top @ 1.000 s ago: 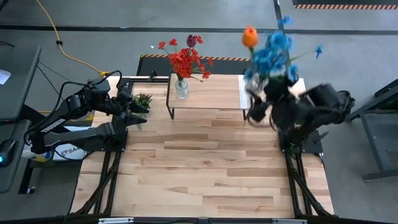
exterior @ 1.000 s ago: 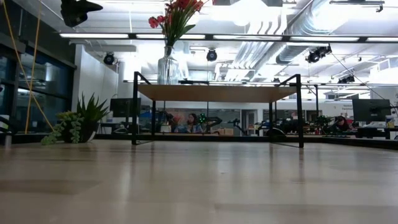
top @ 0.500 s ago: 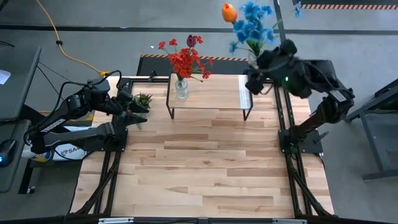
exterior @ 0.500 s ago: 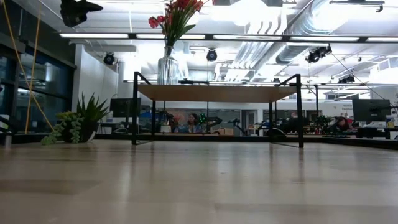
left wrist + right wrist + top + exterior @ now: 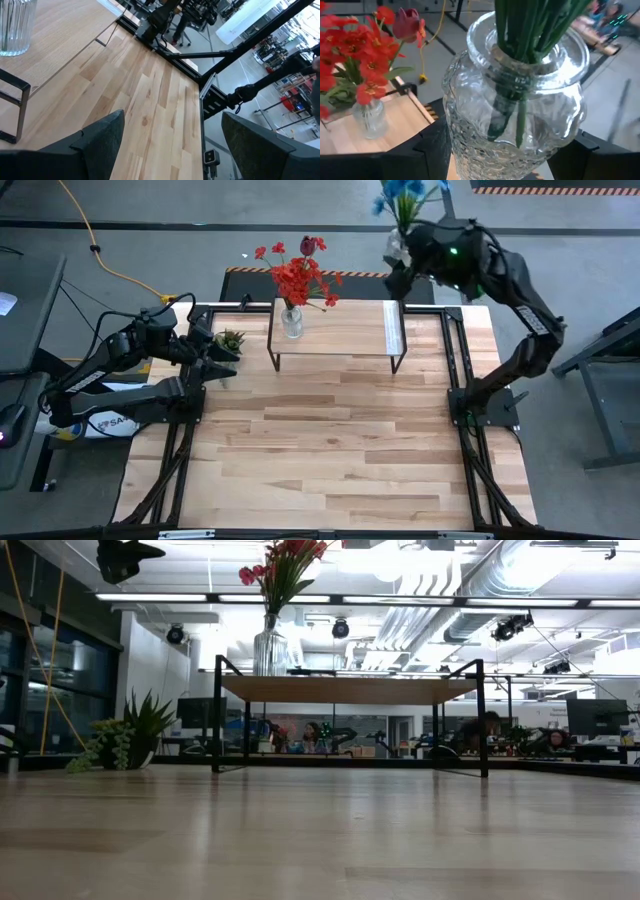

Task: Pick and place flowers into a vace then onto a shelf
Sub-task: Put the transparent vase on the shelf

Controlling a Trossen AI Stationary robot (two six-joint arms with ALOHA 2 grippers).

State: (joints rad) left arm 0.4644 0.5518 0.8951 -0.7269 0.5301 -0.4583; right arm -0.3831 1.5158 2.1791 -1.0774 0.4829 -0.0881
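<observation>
A vase [image 5: 291, 321] with flowers [image 5: 298, 272] is standing on the shelf's [image 5: 345, 327] left end; a plant [image 5: 229, 339] is sitting left of it.

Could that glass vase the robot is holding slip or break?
Probably slippery: the vase is bumpy glass between the right gripper's fingers. Likely fragile, since it is clear glass. It may tip, with tall blue flowers above.
</observation>
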